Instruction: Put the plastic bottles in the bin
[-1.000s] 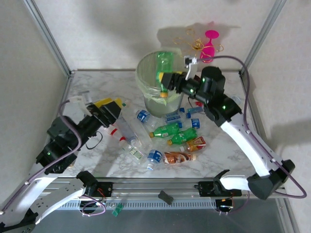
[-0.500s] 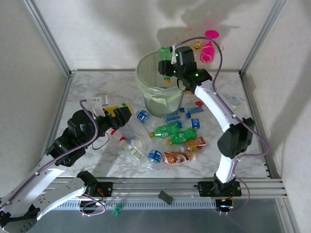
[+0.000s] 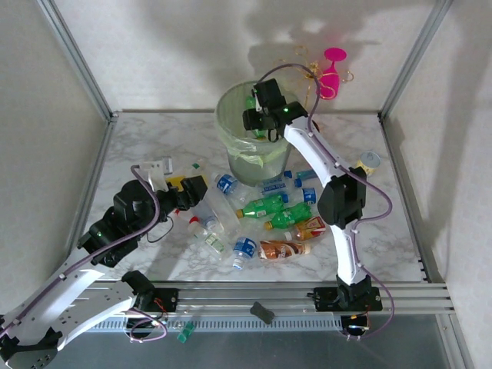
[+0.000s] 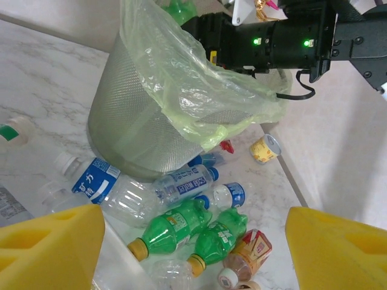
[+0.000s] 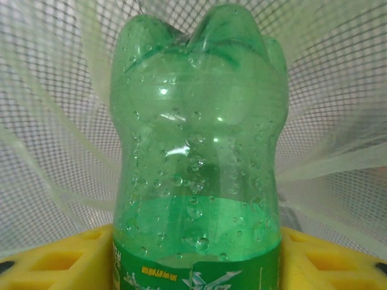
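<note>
The bin (image 3: 227, 115), pale green with a bag liner, stands at the back of the table. My right gripper (image 3: 258, 121) reaches into its mouth, shut on a green bottle (image 3: 250, 101). In the right wrist view this bottle (image 5: 196, 151) sits base-up between the yellow pads (image 5: 48, 257) against the bin's mesh. On the marble in front of the bin lie several plastic bottles: green ones (image 3: 261, 205) (image 4: 175, 226), clear blue-labelled ones (image 3: 227, 184) (image 4: 181, 184), brown-orange ones (image 3: 283, 250). My left gripper (image 3: 192, 188) (image 4: 193, 220) hovers open at the left of that pile, holding nothing.
A pink wine glass (image 3: 332, 69) and a gold wire stand (image 3: 307, 71) are behind the bin. A short yellow-labelled can (image 3: 370, 161) (image 4: 265, 148) lies at the right. Metal frame posts (image 3: 77, 61) bound the table's back corners.
The right arm has lowered the green bottle from over the bin into its mouth. The left gripper has crept slightly right toward the bottle pile.
</note>
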### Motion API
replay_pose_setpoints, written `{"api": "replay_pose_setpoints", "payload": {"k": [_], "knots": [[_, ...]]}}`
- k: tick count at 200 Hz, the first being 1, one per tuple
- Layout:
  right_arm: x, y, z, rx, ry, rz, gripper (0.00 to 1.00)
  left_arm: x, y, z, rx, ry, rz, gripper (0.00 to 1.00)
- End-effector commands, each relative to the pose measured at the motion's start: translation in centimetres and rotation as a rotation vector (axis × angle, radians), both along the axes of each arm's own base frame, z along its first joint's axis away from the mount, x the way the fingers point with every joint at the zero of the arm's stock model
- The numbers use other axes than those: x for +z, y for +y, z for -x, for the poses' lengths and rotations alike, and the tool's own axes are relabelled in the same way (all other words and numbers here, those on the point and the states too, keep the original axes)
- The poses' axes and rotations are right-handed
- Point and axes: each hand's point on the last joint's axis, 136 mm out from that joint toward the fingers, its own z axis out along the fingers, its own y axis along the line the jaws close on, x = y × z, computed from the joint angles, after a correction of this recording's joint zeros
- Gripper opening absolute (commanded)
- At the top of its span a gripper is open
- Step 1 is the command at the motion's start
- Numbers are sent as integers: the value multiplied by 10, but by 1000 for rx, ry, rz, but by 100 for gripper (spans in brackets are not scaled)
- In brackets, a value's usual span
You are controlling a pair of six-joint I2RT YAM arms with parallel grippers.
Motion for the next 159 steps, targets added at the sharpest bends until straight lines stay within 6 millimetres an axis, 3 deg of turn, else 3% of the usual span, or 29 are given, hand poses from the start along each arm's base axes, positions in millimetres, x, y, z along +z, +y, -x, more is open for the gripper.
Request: {"api": "replay_pose_setpoints", "payload": {"k": [1,35,65,84,126,159], "knots": [[-4,-4,6,6,37,49,61,-4,6,-2,42,8,-2,78],[-18,-2,8,13,74,59,67,-5,8,-3,55,11,-12,78],[-16,1,11,26,75,50,74,-7,14,-4,87,15,-26,78],[-9,3,12,33,66,31,81,-9,24,-6,136,17,-52,78],[5,3,13,33,41,15,84,-3,29,-6,159,6,-59,78],[38,-5,14,3,-30,-3,84,0,36,-7,192,4,-79,79]]}}
